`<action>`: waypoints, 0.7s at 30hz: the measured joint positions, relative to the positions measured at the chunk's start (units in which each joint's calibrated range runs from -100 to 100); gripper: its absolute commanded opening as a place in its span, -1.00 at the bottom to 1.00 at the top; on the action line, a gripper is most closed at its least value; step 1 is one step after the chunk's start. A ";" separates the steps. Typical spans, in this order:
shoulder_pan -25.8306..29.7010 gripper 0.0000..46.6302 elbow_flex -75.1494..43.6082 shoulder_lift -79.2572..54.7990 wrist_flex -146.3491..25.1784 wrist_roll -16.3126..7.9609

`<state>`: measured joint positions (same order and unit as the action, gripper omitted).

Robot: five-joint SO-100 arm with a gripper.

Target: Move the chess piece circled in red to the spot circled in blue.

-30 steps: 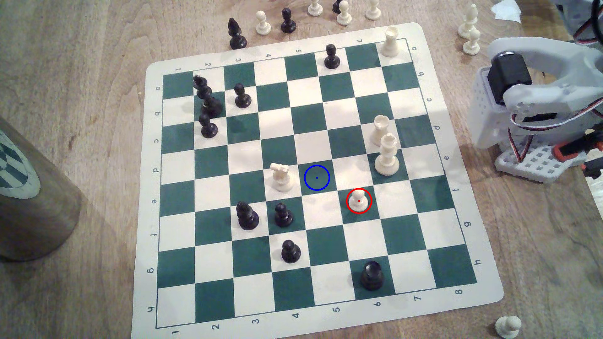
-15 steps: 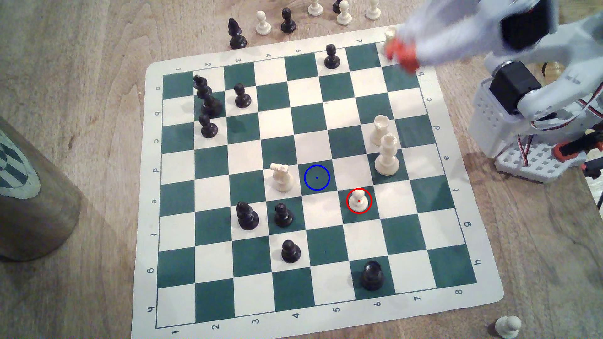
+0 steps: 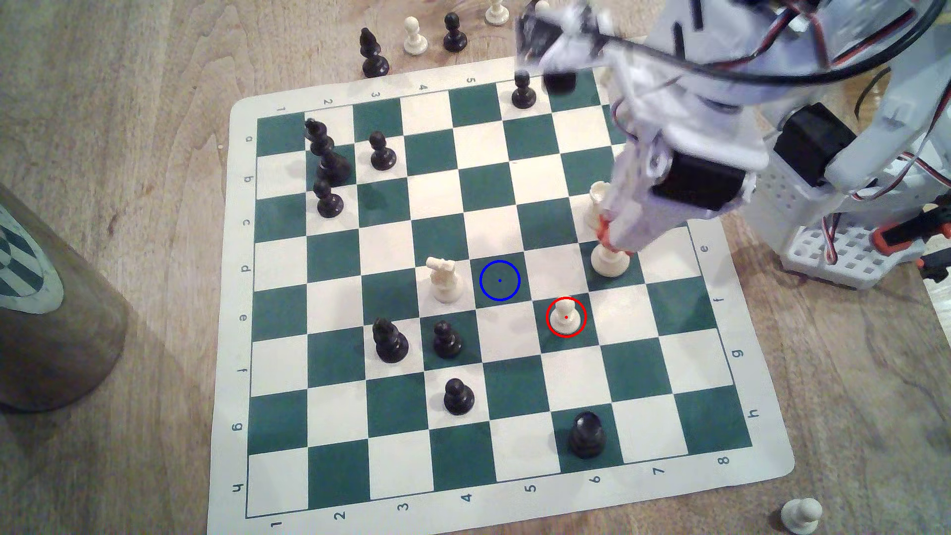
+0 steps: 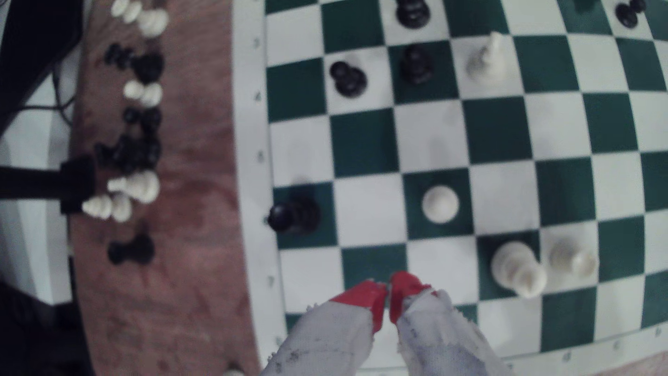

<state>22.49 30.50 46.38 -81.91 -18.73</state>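
The chess piece, a small cream pawn (image 3: 566, 316), stands upright inside the red ring on a green square; the wrist view looks down on its round head (image 4: 440, 203). The spot (image 3: 499, 280), a green square with a blue ring and dot, lies one square diagonally away toward the exterior view's upper left and is bare. My gripper (image 3: 606, 237) hangs over the tall cream piece (image 3: 610, 260), up and to the right of the pawn in the exterior view. In the wrist view its red fingertips (image 4: 405, 283) are shut with nothing between them, and the gripper (image 4: 388, 289) stays apart from the pawn.
A cream knight (image 3: 443, 280) stands just left of the spot in the exterior view. Another tall cream piece (image 3: 596, 198) is half hidden behind my arm. Black pieces (image 3: 446, 339) stand below and left of the spot, and a black rook (image 3: 586, 434) stands near the front edge. Captured pieces (image 3: 414, 36) line the table behind the board.
My arm has swung from the board's far right corner down across the board, and the gripper is now over the tall cream pieces. No chess piece has moved.
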 measured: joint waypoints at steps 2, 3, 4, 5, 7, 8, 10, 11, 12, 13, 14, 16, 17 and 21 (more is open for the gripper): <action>0.52 -0.85 -0.18 -2.76 -1.83 0.39; 0.15 -0.80 -0.18 -3.35 -1.99 0.39; 0.07 -0.76 -0.18 -3.77 -2.15 0.39; 0.15 -0.63 -0.18 -4.19 -2.15 0.39; 0.22 -0.45 -0.09 -4.61 -2.15 0.44; 0.15 -0.36 -0.09 -4.61 -2.15 0.63; 0.07 -0.28 0.36 -4.61 -2.15 1.17; 0.07 -0.29 1.54 -4.61 -1.83 1.90; 0.07 -0.30 2.17 -4.61 -1.59 2.34; 0.00 -0.32 2.98 -4.61 -0.80 2.88; -0.52 -0.33 4.34 -4.61 -0.08 3.52; -1.84 -0.37 6.42 -4.61 1.12 4.20; -1.84 -0.38 6.78 -4.61 1.51 4.20; -2.14 -0.40 6.96 -5.19 2.47 4.54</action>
<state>20.35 37.46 41.18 -79.44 -14.19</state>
